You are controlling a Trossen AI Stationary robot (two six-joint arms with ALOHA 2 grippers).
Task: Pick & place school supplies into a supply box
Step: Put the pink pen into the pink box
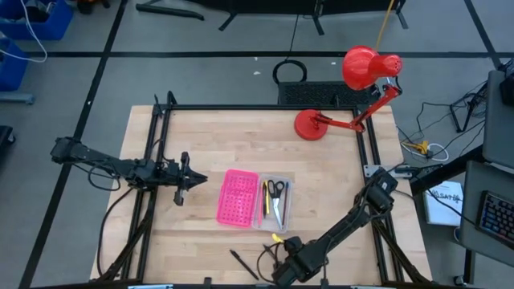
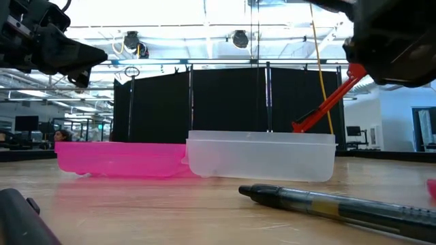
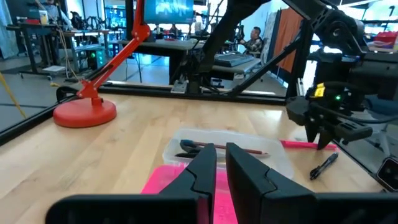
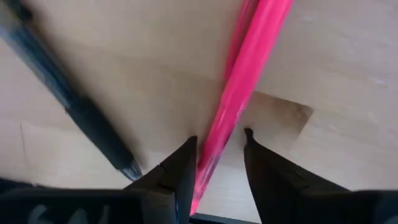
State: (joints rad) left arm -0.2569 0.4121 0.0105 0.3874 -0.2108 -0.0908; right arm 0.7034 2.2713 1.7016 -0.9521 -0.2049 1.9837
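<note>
The clear supply box (image 1: pixel 273 202) stands on the table with its pink perforated lid (image 1: pixel 237 198) open flat beside it. Inside lie black-handled scissors (image 1: pixel 277 193) and a yellow pencil (image 1: pixel 265 197). My right gripper (image 4: pixel 217 146) is down at the table's near edge, open, pointing down. Its fingers stand on either side of a pink pen (image 4: pixel 239 93) that lies flat on the wood. A black pen (image 4: pixel 74 99) lies beside it. My left gripper (image 3: pixel 221 165) hovers shut, left of the lid.
A red desk lamp (image 1: pixel 353 96) stands at the far right of the table, its base (image 3: pixel 84 113) on the wood. A small yellow part sits on my right gripper. The black pen (image 2: pixel 340 203) lies close to the near edge, in front of the box (image 2: pixel 262 156).
</note>
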